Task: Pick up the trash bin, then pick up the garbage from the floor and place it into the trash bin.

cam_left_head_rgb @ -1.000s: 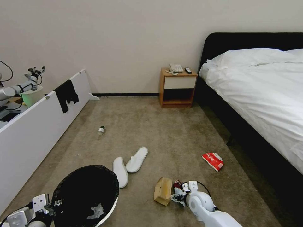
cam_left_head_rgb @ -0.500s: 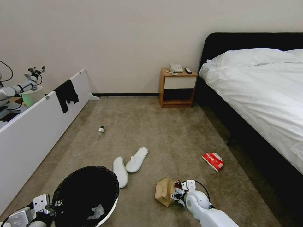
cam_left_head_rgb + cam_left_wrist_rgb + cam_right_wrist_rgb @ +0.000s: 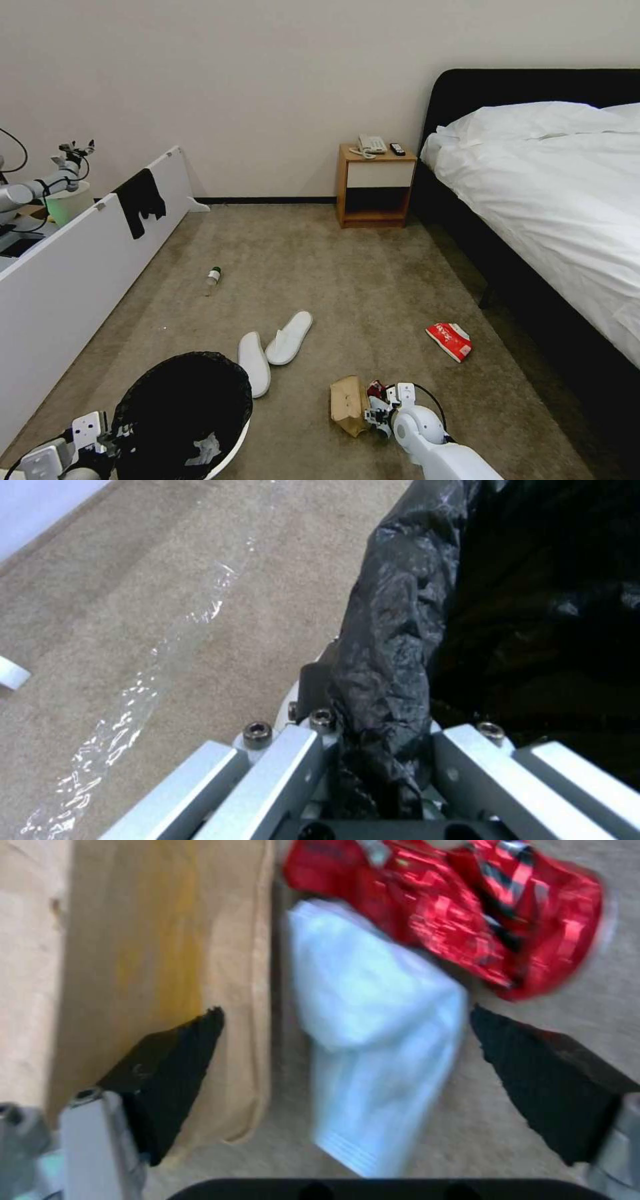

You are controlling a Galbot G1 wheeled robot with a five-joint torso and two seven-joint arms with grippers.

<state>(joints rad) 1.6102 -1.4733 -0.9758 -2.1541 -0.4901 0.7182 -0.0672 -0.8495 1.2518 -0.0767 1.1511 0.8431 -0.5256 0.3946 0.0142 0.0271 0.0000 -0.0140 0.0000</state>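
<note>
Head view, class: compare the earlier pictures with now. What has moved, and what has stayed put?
The brown paper bag shifted and turned slightly beside the right claw, whose open fingers straddle the white tissue. The left claw stays clamped on the trash bin rim. Slippers, bottle and red packet are unchanged.

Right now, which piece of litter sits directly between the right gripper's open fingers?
The white tissue, between the brown paper bag and red wrapper.
</note>
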